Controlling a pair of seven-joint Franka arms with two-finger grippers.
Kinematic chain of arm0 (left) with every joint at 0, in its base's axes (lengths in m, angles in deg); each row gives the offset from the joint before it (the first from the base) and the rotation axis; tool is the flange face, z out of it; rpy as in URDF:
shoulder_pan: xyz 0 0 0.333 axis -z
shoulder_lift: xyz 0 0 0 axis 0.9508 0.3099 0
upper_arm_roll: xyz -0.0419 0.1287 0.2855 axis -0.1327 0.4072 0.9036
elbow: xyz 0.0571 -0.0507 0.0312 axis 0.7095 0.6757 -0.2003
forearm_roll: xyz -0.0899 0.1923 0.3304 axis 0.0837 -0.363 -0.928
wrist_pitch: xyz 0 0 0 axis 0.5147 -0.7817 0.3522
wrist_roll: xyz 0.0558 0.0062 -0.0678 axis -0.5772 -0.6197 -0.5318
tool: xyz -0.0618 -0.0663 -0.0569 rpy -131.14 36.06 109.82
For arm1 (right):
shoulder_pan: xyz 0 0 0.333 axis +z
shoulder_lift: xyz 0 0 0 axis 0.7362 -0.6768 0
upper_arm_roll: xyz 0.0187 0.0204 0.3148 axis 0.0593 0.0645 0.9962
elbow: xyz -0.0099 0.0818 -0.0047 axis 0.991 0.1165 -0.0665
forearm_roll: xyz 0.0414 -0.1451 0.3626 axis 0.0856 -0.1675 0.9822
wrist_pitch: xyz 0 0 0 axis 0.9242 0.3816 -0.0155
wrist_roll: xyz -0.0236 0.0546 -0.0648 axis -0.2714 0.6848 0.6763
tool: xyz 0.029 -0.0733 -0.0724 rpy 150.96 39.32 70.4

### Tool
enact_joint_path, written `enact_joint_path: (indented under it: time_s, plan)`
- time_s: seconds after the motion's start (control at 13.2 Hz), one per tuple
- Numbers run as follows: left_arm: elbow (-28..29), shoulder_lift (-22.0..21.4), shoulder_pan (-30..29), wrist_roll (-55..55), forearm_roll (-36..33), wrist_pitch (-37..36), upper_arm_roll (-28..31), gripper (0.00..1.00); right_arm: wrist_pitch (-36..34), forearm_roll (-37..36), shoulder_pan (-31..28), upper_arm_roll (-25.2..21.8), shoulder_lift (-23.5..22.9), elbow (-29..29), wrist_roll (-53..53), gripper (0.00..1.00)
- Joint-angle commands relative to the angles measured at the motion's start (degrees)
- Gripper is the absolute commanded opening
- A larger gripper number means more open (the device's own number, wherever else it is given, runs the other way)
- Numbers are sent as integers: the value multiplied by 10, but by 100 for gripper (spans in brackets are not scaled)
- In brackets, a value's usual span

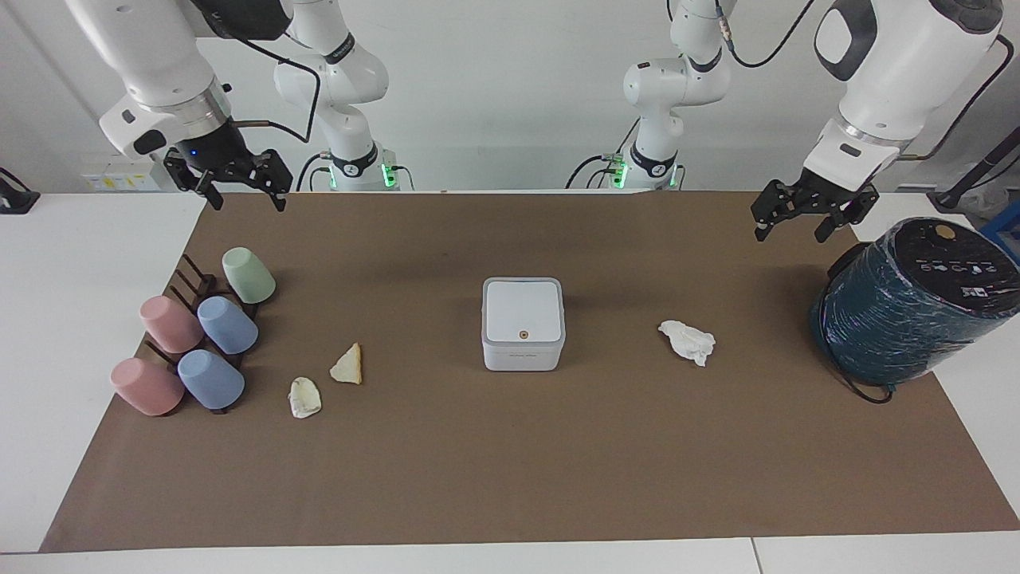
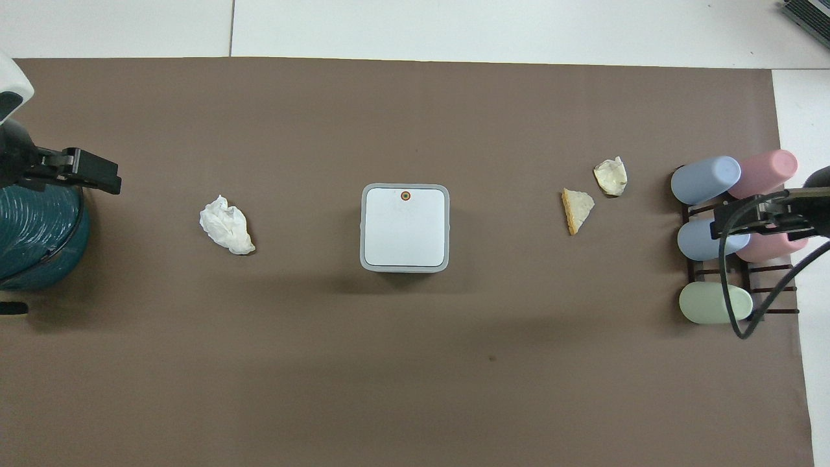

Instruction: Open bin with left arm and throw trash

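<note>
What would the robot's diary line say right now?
bin: lid shut | trash: three pieces on mat | left pincer: open, raised, empty | right pincer: open, raised, empty

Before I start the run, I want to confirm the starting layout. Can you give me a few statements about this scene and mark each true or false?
1. The bin has its lid closed. True.
2. The left end effector holds the white tissue wad. False: it hangs empty and open beside the teal wrapped cylinder; the wad lies on the brown mat.
3. The two cream scraps lie between the bin and the cup rack. True.
4. Five cups sit on the rack. True.
5. The right end effector is pressing on the bin. False: it hangs open toward the right arm's end of the table.
</note>
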Motion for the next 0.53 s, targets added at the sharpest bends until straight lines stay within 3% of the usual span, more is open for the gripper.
enact_joint_path:
  time_s: [0.0,0.46]
  plan:
    - [20,-17,5,7,-12,17,3,100,-1,-10,-4,3,3,1,16,100]
    - [20,-16,4,4,-12,21,3,100,1,-9,-4,4,4,-1,15,100]
